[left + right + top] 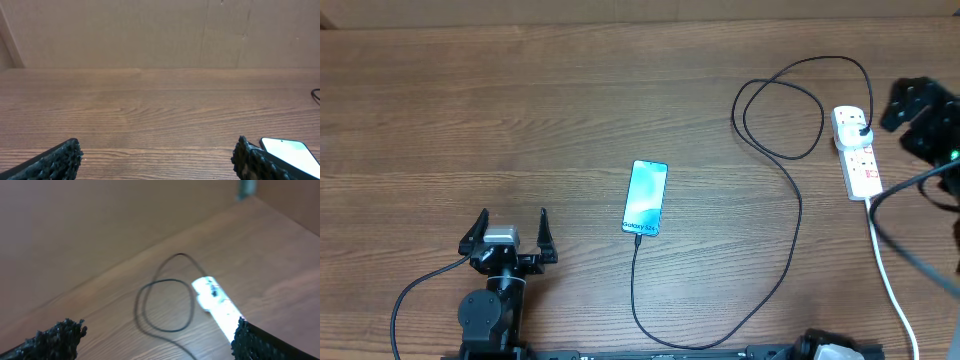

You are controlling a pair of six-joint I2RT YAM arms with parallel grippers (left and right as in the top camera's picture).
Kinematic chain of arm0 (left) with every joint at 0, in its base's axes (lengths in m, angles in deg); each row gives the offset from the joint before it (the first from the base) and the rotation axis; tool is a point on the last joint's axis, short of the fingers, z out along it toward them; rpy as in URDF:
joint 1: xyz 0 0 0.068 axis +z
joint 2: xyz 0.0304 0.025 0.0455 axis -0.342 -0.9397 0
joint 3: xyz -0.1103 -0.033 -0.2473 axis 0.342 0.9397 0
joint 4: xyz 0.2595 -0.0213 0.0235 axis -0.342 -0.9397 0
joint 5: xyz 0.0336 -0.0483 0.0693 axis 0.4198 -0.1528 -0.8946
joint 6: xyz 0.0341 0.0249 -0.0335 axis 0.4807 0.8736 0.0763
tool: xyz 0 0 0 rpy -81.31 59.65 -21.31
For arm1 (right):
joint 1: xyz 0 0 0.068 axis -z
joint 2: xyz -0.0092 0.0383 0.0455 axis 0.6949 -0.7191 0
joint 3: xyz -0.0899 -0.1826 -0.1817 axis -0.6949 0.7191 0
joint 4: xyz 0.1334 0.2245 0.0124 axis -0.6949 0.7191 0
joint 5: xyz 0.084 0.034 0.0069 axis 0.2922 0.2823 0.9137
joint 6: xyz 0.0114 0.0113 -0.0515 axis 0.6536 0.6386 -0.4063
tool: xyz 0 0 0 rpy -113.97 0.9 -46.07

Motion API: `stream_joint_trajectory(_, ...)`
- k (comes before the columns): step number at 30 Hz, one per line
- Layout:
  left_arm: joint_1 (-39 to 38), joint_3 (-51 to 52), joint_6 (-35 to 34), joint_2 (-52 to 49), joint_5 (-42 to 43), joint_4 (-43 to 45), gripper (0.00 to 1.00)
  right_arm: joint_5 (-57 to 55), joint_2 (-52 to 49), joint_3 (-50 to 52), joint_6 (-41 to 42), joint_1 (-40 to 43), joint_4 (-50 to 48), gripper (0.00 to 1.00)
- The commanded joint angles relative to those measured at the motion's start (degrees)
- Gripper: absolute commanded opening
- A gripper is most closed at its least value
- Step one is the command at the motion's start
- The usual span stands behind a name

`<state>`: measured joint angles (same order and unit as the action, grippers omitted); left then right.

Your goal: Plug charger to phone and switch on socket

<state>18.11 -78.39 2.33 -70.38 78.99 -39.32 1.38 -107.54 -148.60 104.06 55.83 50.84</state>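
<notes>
The phone (646,197) lies flat mid-table with its blue screen lit; its corner also shows in the left wrist view (292,152). The charger's thin black cable (790,235) meets the phone's near edge, loops across the table, and ends in a white plug head (861,129) seated in the white socket strip (858,158). The strip (216,303) and cable loop (165,305) also show in the right wrist view. My left gripper (510,232) (157,160) is open and empty, left of the phone. My right gripper (908,108) (157,342) is open and empty, just right of the strip.
The strip's white lead (888,270) runs toward the front right edge. Thick black arm cables (910,185) cross it near the right arm. A wall (160,30) stands behind the wooden table (470,110).
</notes>
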Motion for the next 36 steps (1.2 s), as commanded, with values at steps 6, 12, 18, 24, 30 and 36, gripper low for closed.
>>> stream_joint_trajectory(6,0.0,0.2,0.3,0.5,-0.7,0.1,1.0,0.1,6.4,4.8,-0.4,-8.9,-0.1,1.0)
stream_joint_trajectory(12,0.0,0.2,0.3,0.5,-0.7,0.1,1.0,0.1,12.6,15.2,-0.4,-10.2,-0.1,1.0)
stream_joint_trajectory(18,0.0,0.2,0.3,0.5,-0.7,0.1,1.0,0.1,19.0,26.3,-0.4,-10.2,-0.1,1.0)
stream_joint_trajectory(24,0.0,0.2,0.3,0.5,-0.7,0.1,1.0,0.1,24.8,36.9,-0.4,-10.2,-0.1,1.0)
stream_joint_trajectory(30,0.0,0.2,0.3,0.5,-0.7,0.1,1.0,0.1,29.5,44.7,-0.4,-10.2,-0.1,1.0)
stream_joint_trajectory(36,0.0,0.2,0.3,0.5,-0.7,0.1,0.99,0.1,32.6,49.4,-0.4,-10.2,-0.1,1.0)
